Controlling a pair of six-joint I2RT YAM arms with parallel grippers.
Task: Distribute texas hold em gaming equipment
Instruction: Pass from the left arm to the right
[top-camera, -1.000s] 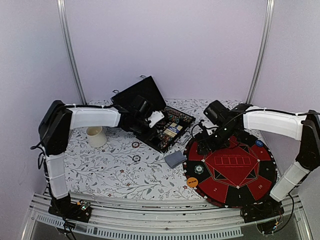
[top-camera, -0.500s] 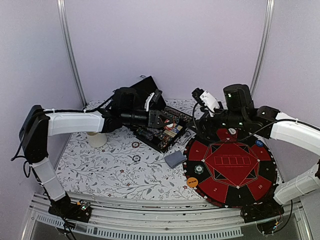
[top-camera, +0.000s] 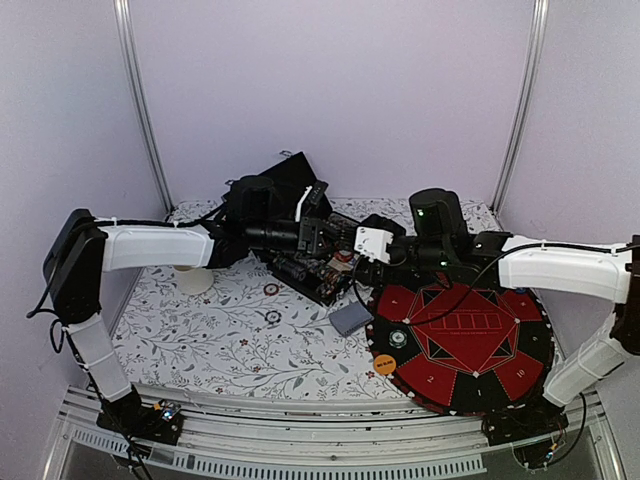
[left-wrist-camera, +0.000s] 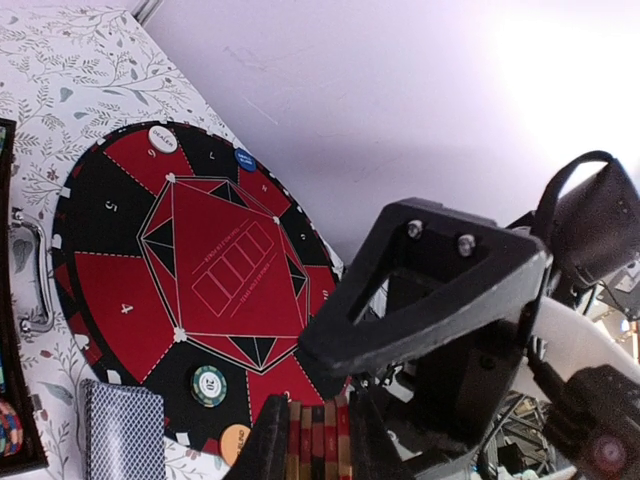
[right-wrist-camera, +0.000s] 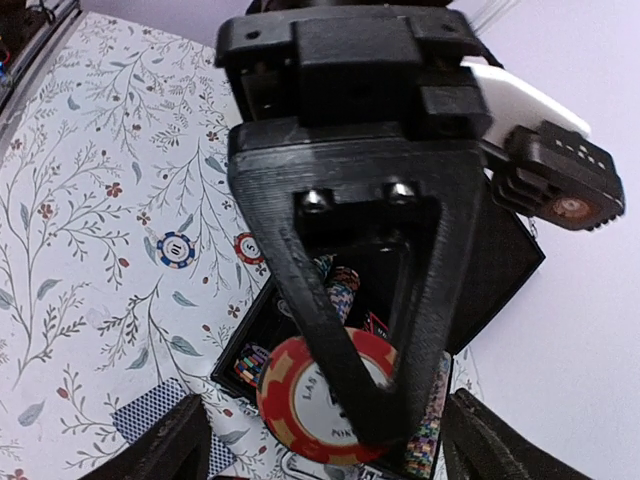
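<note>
My left gripper (left-wrist-camera: 318, 420) is shut on a stack of several red poker chips (left-wrist-camera: 320, 445), held above the open black chip case (top-camera: 318, 268). In the right wrist view the stack's red and white face (right-wrist-camera: 300, 400) shows between my right gripper's (right-wrist-camera: 330, 460) wide-open fingers, which stand on either side without touching it. In the top view the two grippers meet, left (top-camera: 322, 238) and right (top-camera: 347, 258). The round red and black mat (top-camera: 470, 335) holds a green chip (top-camera: 398, 338) and an orange button (top-camera: 385, 364). A grey-blue card deck (top-camera: 350, 318) lies beside it.
A blue chip (right-wrist-camera: 176, 249) and a red chip (right-wrist-camera: 248, 247) lie loose on the floral cloth left of the case. White (left-wrist-camera: 162, 139) and blue (left-wrist-camera: 244, 159) buttons sit on the mat's far rim. A cream cup (top-camera: 190, 278) stands behind my left arm.
My right arm has swung left from over the mat to the case and now faces the left gripper. My left gripper rose from the case with the chip stack and has since held still.
</note>
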